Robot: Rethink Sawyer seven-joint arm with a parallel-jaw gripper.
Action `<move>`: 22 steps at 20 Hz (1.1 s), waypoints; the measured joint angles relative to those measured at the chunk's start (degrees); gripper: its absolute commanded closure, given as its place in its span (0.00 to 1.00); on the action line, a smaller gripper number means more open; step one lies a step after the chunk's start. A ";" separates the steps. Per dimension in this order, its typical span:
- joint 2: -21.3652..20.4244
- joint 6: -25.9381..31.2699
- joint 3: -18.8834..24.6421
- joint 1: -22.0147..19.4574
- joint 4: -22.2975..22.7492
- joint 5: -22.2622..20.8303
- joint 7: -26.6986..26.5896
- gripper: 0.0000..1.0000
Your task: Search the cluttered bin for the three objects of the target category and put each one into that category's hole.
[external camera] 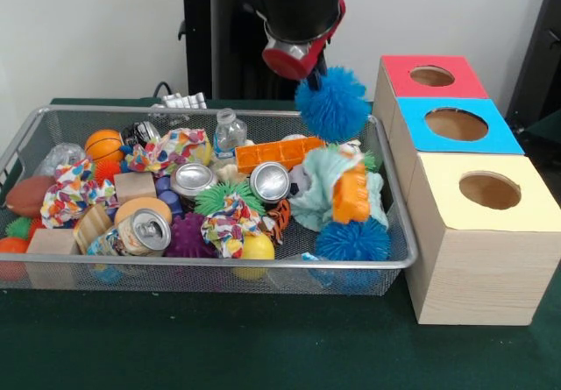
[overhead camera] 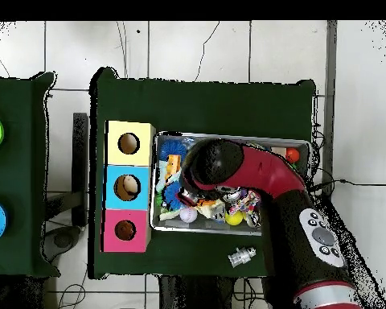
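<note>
- The black gripper (external camera: 314, 78) on the red and black arm (overhead camera: 260, 173) clasps a fuzzy blue spiky ball (external camera: 332, 104), held in the air above the wire mesh bin (external camera: 219, 270), toward its rim nearest the boxes.
- Just beside that rim stand three wooden boxes: red-topped hole (external camera: 431, 76), blue-topped hole (external camera: 456, 124), yellow-topped hole (external camera: 489, 190), all uncovered.
- A second blue spiky ball (external camera: 352, 240) lies in the bin's near corner.

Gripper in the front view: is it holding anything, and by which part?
Yes: the gripper holds a blue spiky ball by its top, lifted above the wire bin.
</note>
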 measured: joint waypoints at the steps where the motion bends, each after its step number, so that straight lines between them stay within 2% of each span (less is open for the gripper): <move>1: -0.89 0.54 0.00 -0.15 -0.15 -0.09 0.00 1.00; 8: -2.07 -0.57 0.00 -1.44 -0.57 -1.80 0.00 1.00; 18: -1.06 -1.96 0.32 -5.90 -2.45 -5.15 0.00 1.00; 22: 0.16 -1.97 0.98 -8.49 -4.27 -8.08 -0.02 1.00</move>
